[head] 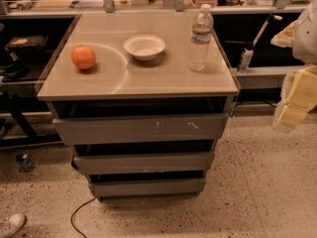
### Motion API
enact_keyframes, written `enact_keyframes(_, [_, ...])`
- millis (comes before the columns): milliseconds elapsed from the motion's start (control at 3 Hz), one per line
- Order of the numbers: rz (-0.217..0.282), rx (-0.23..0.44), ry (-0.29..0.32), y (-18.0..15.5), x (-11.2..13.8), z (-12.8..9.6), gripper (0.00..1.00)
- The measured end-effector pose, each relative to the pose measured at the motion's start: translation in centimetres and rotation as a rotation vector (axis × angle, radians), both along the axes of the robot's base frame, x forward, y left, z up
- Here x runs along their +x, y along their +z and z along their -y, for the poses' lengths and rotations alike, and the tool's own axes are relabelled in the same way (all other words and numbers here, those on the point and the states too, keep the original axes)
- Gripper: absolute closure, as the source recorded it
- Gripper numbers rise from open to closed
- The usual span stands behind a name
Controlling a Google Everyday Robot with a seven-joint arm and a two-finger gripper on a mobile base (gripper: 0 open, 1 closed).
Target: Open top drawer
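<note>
The top drawer (141,129) is the widest grey front, just under the cabinet's glossy top (163,78). It has small white scuffs right of centre and a dark gap above it. Two narrower grey drawer fronts (144,161) sit below it, each set further back. My gripper (293,108) shows as cream-coloured parts at the right edge of the camera view. It hangs to the right of the cabinet higher than the cabinet top, well apart from the drawer front.
On the cabinet top stand an orange (83,57), a white bowl (144,47) and a clear water bottle (200,38). A black cable (79,212) lies on the speckled floor in front. A shoe (10,224) is at bottom left. Cluttered shelves stand behind.
</note>
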State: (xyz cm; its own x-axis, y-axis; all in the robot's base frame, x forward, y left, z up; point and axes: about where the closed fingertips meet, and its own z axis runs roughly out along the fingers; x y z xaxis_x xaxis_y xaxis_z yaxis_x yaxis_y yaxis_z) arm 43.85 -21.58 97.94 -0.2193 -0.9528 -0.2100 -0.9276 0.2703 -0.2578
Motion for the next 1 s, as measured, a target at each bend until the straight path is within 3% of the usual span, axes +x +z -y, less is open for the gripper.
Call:
enact_keyframes(667, [-0.003, 0.005, 0.001, -1.8, -0.5, -0.4, 0.00])
enact_keyframes(1000, [-0.025, 0.020, 0.010, -6.4, -1.2, -2.4, 0.00])
